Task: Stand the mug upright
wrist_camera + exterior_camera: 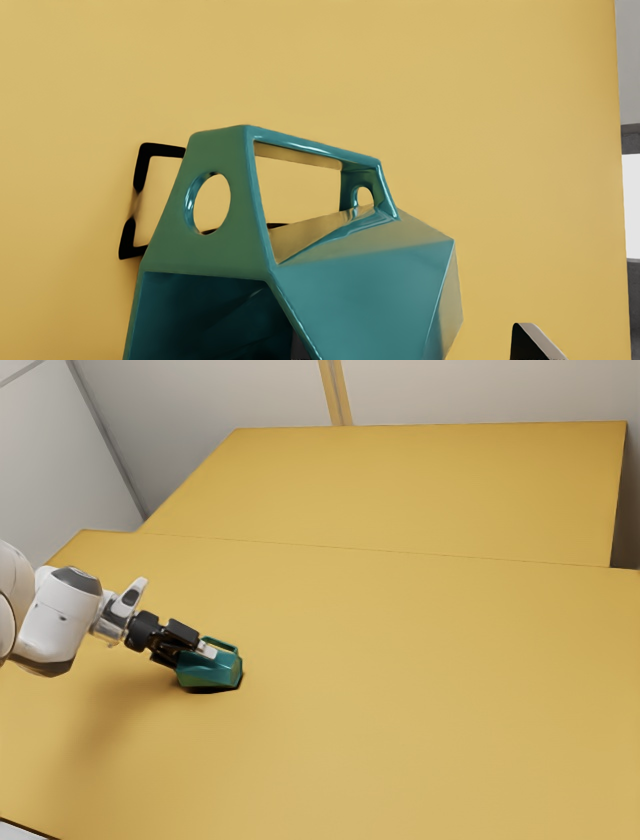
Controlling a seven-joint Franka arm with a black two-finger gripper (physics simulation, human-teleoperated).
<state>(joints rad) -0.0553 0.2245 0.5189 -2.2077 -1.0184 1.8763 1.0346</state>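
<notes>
Lying on its side on the table (420,690), the teal mug (222,674) has the open pincer (207,649) at its mouth, one finger (300,348) inside, the other outside.

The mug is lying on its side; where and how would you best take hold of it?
I'd pinch the mug by its side wall at the rim, coming straight in from the mouth end: the mouth faces my gripper, and this flat wall is thin.
</notes>
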